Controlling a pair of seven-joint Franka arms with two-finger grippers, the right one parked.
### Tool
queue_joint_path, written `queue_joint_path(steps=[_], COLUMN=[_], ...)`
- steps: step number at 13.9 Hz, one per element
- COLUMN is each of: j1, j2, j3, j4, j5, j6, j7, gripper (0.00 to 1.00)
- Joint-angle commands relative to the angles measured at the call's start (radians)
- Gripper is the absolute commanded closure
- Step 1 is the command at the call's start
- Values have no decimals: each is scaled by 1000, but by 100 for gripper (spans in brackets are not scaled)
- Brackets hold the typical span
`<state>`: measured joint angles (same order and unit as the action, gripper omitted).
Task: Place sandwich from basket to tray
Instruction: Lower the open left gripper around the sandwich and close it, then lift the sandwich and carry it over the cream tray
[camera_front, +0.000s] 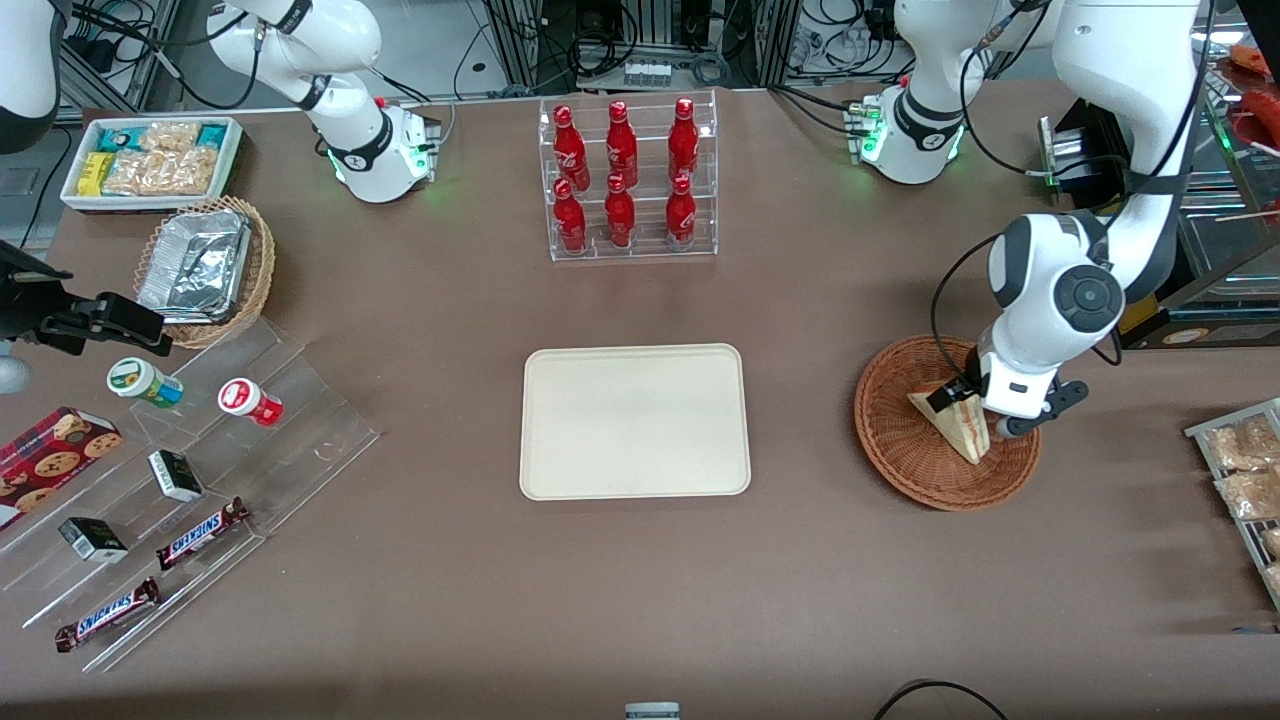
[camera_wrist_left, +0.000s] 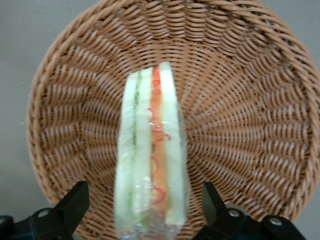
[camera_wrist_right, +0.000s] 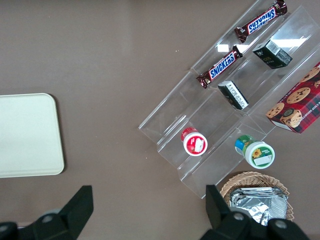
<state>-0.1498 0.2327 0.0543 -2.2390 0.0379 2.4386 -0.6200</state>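
Nearest, the tray lies bare, ready to receive. Farther back, toward the working arm's end, the gripper hangs above the basket, fingers spread wide either side of the upright sandwich, not yet pinching, evidently lining up its grasp.

reddish-brown woven basket, cream tray — plain

A brown table fills the scene, with cable-strung metal racks along its edge.
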Motion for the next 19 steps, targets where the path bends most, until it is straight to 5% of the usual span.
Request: queue_joint_path(steps=[1,4,6,9,14,17,19], j1=[-16,-17,-16,-16,-106,-204,-255], j2=[13,14,13,-12,-49,-36,-1], j3=[6,6,6,7,-13,-36,-34], j4=[-7,-4,1,24,302,424,505], j5=[23,23,26,94,100,70,-33], j6=[34,34,34,-18,-496,-581,-586], j7=[-55,-53,-44,-21,69,56,48], gripper=[21,74,99,100,100,100,100])
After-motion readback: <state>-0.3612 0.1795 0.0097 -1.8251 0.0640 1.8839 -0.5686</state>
